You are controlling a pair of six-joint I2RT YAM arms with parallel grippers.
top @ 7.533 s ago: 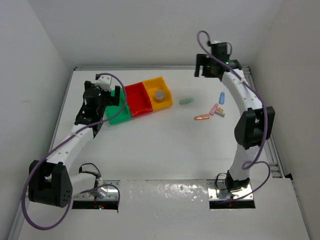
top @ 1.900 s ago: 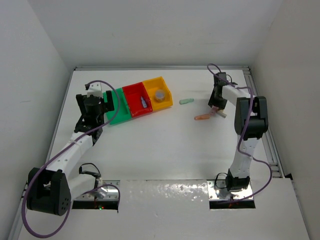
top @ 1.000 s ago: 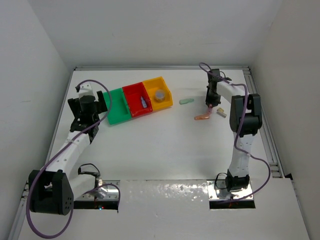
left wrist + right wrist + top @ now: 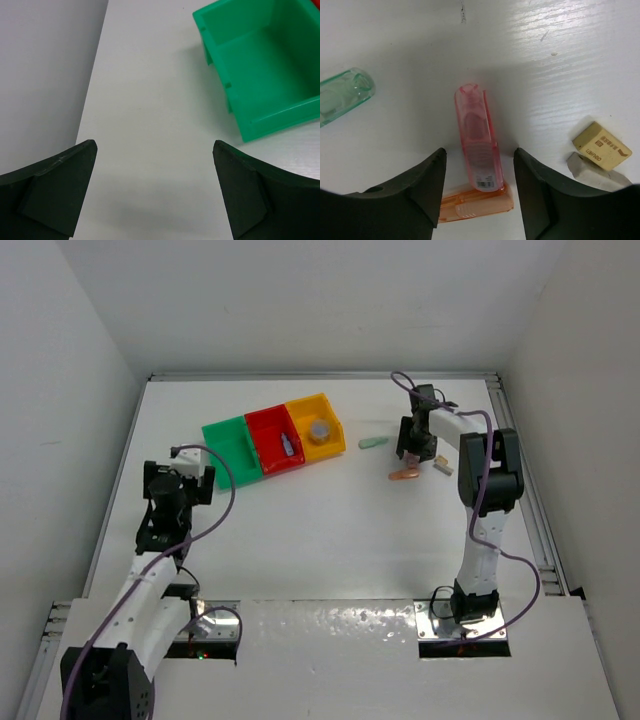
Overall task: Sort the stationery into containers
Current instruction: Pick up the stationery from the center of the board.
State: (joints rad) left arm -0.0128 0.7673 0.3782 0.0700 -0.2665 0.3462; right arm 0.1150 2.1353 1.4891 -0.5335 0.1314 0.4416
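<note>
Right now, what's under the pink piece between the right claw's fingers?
The pink clear plastic oblong piece overlaps an orange translucent oblong piece at its near end, otherwise white table. The orange one's left end is hidden by a finger of the right claw.

Bright, even light from above. The white table [image 4: 330, 530] gives glare in the right wrist view, with a soft grey shadow around the pink piece [image 4: 477, 145]. The dark fingers [image 4: 50, 190] close to the lens look slightly blurred.
</note>
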